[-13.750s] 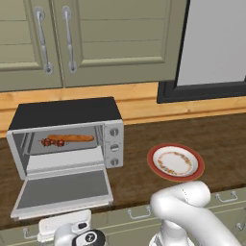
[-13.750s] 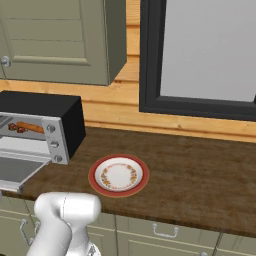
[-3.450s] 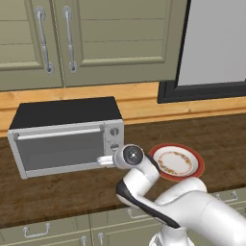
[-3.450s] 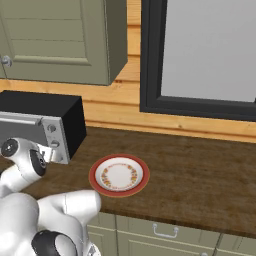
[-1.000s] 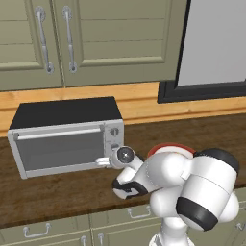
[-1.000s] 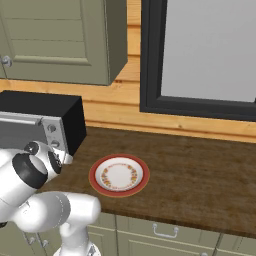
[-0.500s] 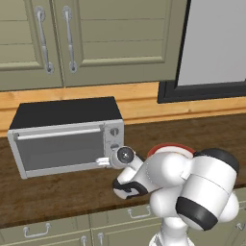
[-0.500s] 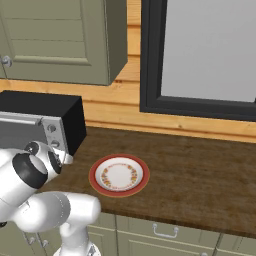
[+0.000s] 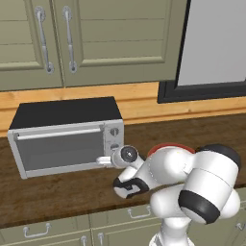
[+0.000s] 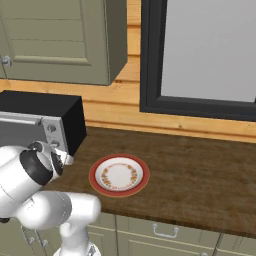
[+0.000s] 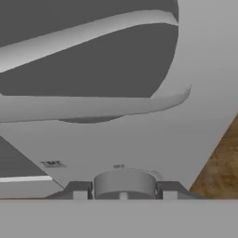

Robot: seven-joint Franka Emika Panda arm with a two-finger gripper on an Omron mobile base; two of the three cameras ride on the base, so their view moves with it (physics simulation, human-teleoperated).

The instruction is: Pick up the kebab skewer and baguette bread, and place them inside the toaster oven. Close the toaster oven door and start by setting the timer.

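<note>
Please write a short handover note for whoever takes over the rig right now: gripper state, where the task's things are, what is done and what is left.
Gripper: at the toaster oven, fingers closed on either side of a round knob in the control column, as the hand view shows.
Toaster oven door: shut.
Kebab skewer and baguette bread: not to be seen through the door glass.
Plate: bare, on the counter to the right of the oven.
Done: door closed.
Left: turn the gripped knob to set the timer, then let go. I can read which knob it is: the label beside it says TIME.
</note>
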